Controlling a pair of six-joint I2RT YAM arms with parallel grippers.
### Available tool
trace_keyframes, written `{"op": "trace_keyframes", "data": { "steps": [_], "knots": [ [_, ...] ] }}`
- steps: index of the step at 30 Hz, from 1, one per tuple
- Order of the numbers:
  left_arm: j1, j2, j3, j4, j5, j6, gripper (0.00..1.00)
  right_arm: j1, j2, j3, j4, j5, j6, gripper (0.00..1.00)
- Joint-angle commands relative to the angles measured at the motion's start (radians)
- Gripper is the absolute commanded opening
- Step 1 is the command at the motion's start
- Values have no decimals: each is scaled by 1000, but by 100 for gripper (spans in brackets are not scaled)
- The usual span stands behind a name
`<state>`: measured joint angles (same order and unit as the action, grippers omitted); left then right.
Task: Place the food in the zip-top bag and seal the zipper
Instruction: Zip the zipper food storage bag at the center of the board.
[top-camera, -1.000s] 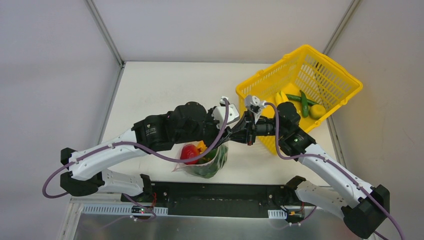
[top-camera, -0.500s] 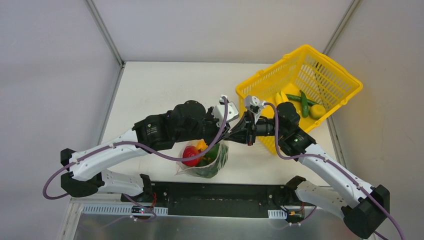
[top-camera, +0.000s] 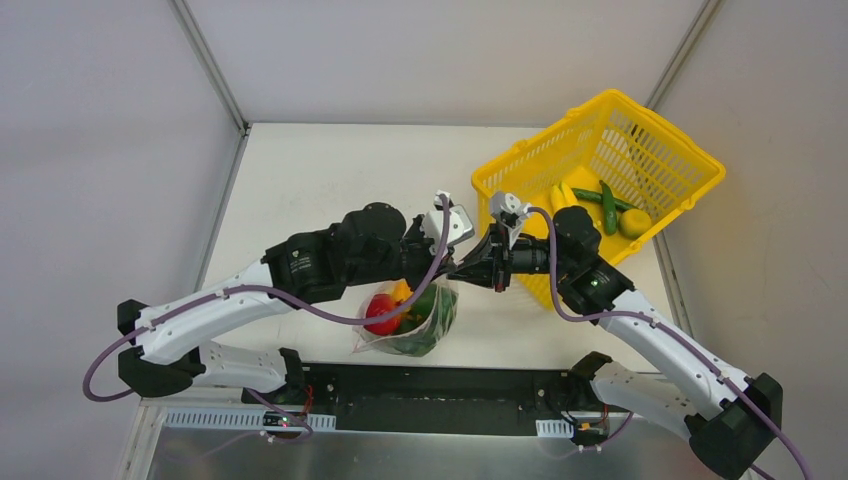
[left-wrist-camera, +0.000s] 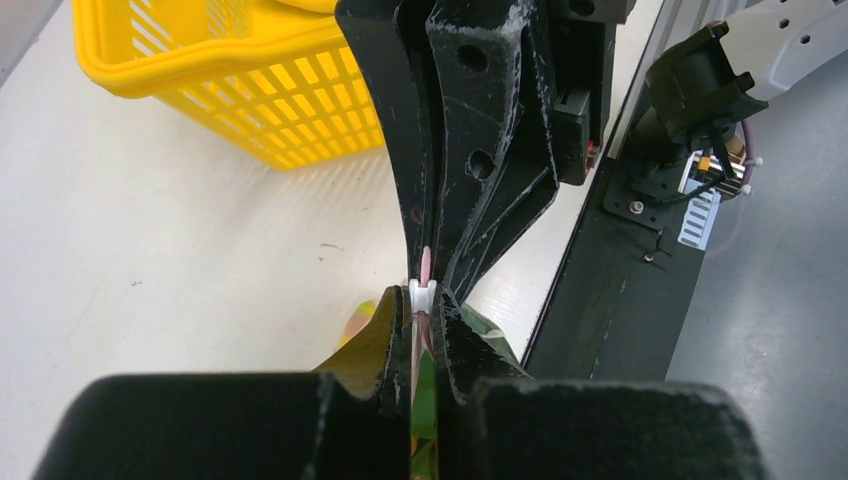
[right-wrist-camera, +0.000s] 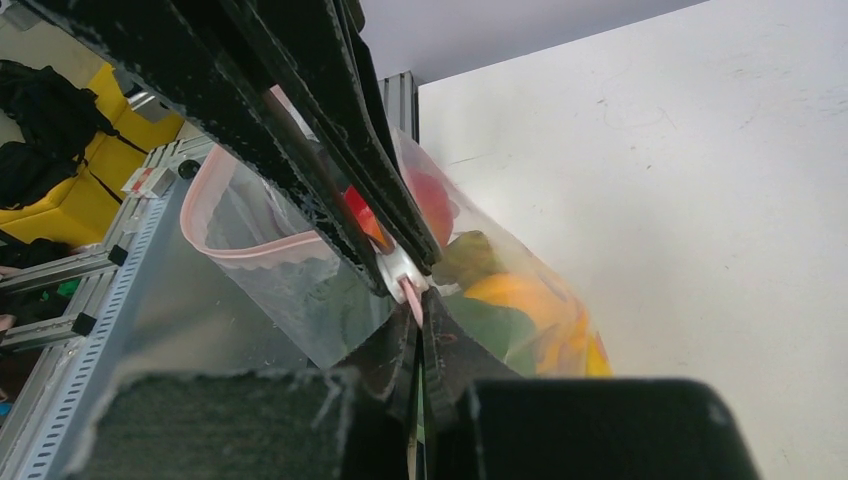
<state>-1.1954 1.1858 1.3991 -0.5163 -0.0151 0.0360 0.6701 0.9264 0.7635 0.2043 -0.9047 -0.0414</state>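
Holding the zip-top bag (top-camera: 410, 322) over the near table edge, I have the left gripper (left-wrist-camera: 425, 300) and right gripper (right-wrist-camera: 415, 310) both pinched on the zipper (right-wrist-camera: 260, 254), tip to tip; tomato (top-camera: 380, 310) and green pepper (top-camera: 428, 308) are inside, but the mouth gapes beside the pinch and green pods (top-camera: 607, 205) lie in the yellow basket (top-camera: 545, 135), so I judge the sealing is only begun

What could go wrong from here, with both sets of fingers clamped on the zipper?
1. Green pods and a yellow piece lie in the basket; sealing now would leave them out.
2. Left fingers and right fingers pinch the zipper tip to tip; they could collide, or the strip could slip free.
3. The bag mouth gapes beside the pinch in the right wrist view, so the seal may end up partial.
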Motion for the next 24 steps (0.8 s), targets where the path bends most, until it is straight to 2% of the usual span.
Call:
{"op": "trace_keyframes", "data": {
  "steps": [1, 10, 16, 24],
  "knots": [
    [16, -67, -36, -41, 6, -17, 0, -2, -28, 34, 40, 79, -4, 0],
    [18, -130, -69, -94, -21, -33, 0, -4, -21, 38, 40, 116, 6, 0],
    [18, -176, -78, -148, -50, -33, 0, -9, -34, 27, 42, 189, 7, 0],
    [18, -284, -132, -204, -111, -105, 0, -18, -75, -18, 95, 285, 23, 0]
  ]
}}
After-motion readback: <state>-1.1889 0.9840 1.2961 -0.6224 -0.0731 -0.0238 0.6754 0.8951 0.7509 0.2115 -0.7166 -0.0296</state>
